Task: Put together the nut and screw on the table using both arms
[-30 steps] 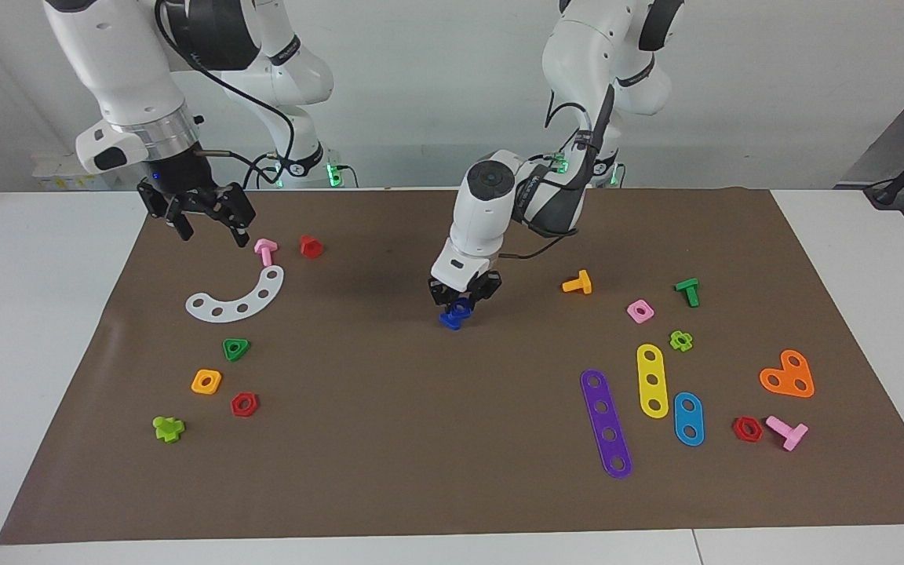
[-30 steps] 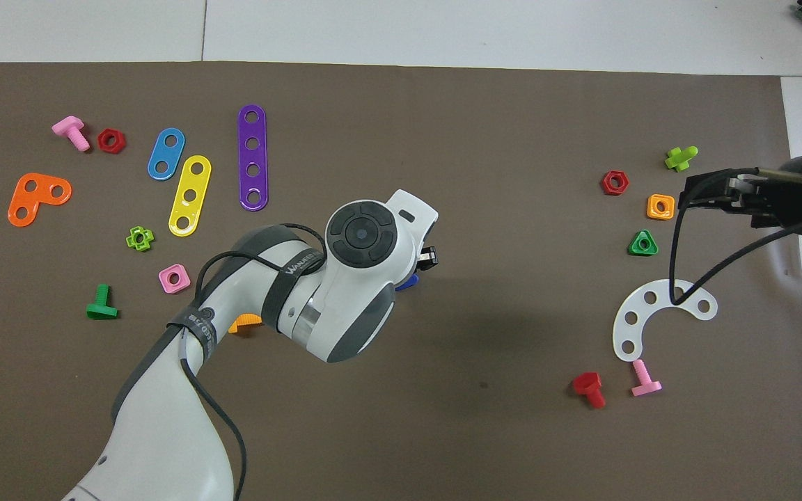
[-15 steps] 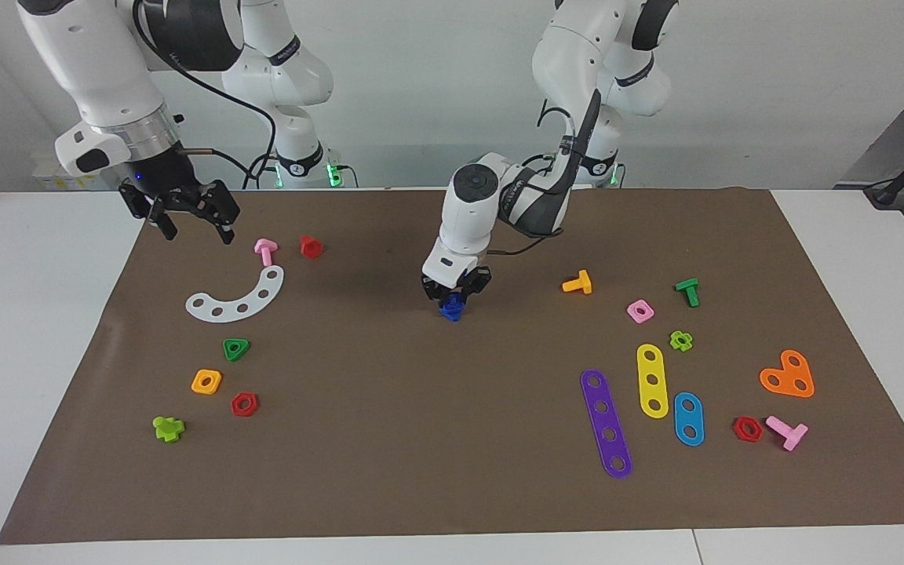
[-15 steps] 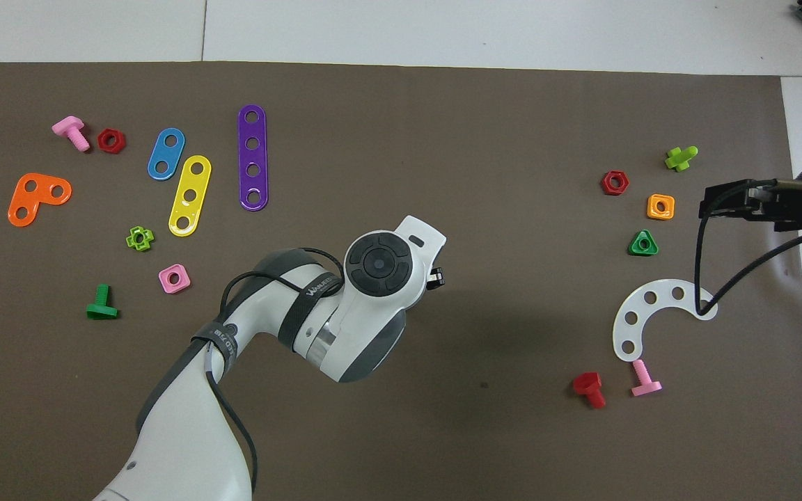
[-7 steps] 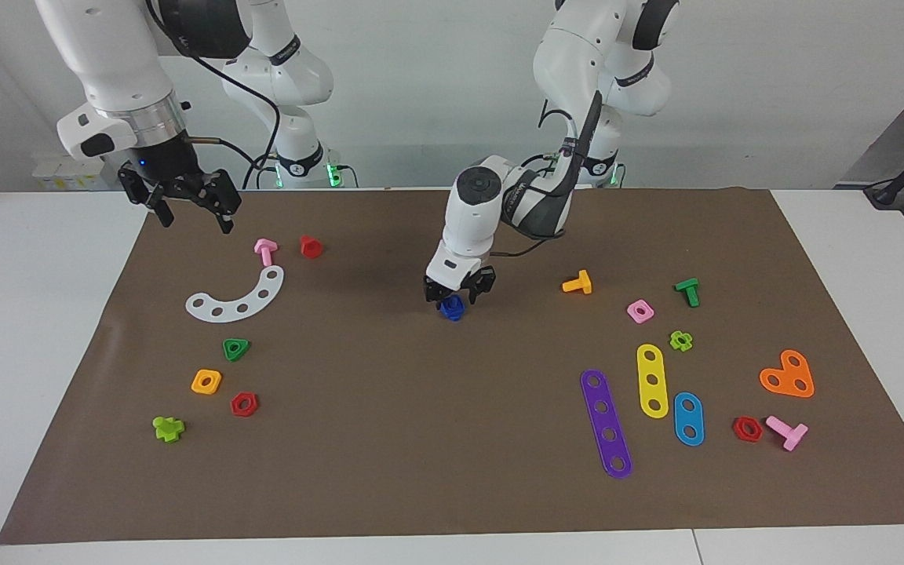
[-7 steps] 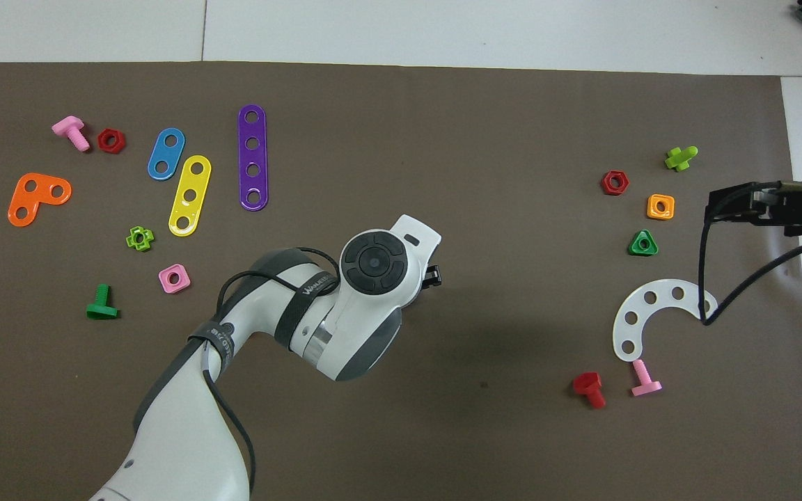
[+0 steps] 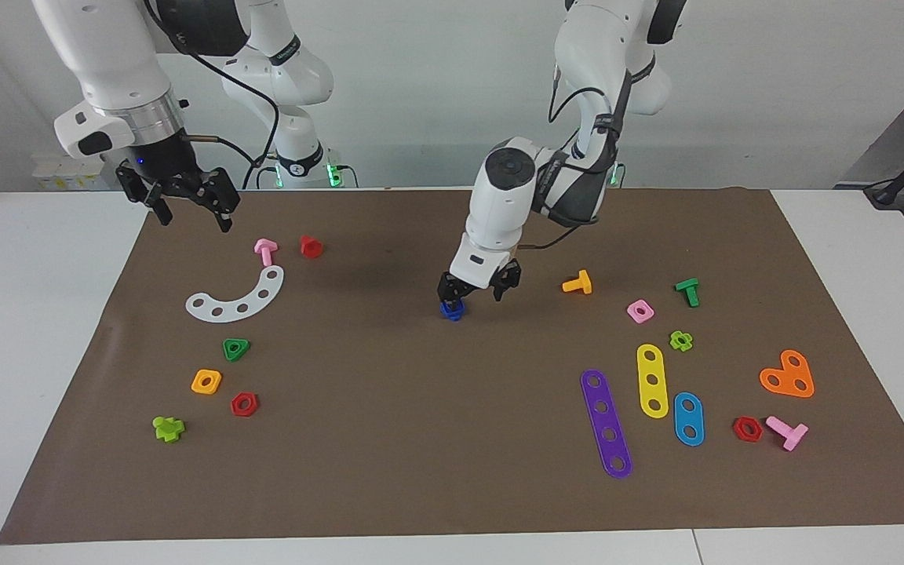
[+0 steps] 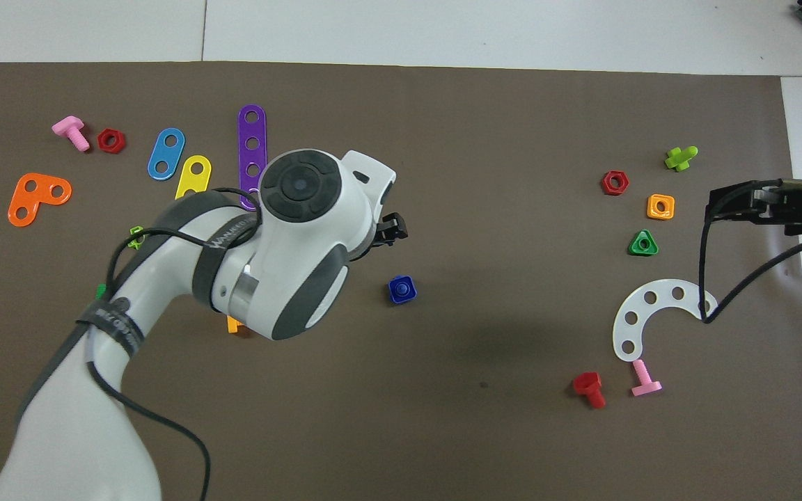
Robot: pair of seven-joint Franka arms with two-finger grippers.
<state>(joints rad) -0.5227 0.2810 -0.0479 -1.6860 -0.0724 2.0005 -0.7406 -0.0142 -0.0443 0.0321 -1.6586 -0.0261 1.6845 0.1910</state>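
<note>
I see the dark-blue nut sitting on the screw as one small blue stack, near the middle of the brown mat on the surface; the screw beneath it is mostly covered, so I cannot tell how far the two are joined; my left gripper hangs well above the stack and a little to one side with its fingers spread and nothing between them; my right gripper waits open and empty in the air over the mat's edge at the right arm's end; near it lie a pink bolt, a red bolt and a white curved strip; an orange bolt lies toward the left arm's end, well apart from the stack; nothing crowds the blue pieces.
</note>
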